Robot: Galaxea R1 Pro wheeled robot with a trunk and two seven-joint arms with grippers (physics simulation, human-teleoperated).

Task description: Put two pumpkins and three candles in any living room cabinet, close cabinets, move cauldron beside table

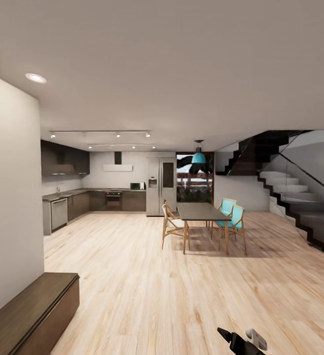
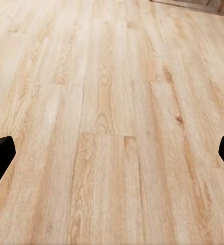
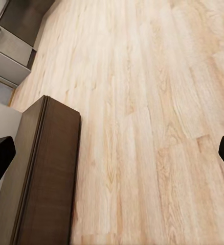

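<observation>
The long low dark-brown cabinet stands against the white wall at the lower left of the head view, and what shows of its front looks flush. In the right wrist view its flat top lies below my right gripper, which is open with nothing between its fingers. Over bare wood floor, my left gripper is also open and holds nothing. Part of my right arm pokes in at the head view's lower edge. The pumpkins, candles, cauldron and the living-room table are out of view.
A tall dark dining table with wooden and teal chairs stands ahead in the middle distance. Kitchen counters and a steel fridge line the back left. A glass-railed staircase rises at the right. Light wood floor stretches between.
</observation>
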